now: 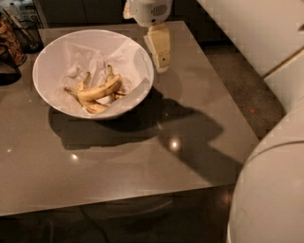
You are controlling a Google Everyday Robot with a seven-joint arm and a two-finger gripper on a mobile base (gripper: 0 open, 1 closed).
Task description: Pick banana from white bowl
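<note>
The white bowl [90,32] stands on the far left part of the grey-brown table [199,123], lined with crumpled white paper. The banana [102,88], thick, curved and yellow with brown blotches, lies in the bowl's middle among thinner banana pieces [93,108]. My gripper [159,50] is cream-coloured under a white wrist [147,9]. It hangs just outside the bowl's right rim, above the table and to the right of the banana. It holds nothing that I can see.
A dark wire basket [23,33] and a dark object [7,66] sit at the table's far left. A white rounded robot part [270,190] fills the lower right. White furniture [247,33] stands at the upper right. The table's front edge runs along the bottom.
</note>
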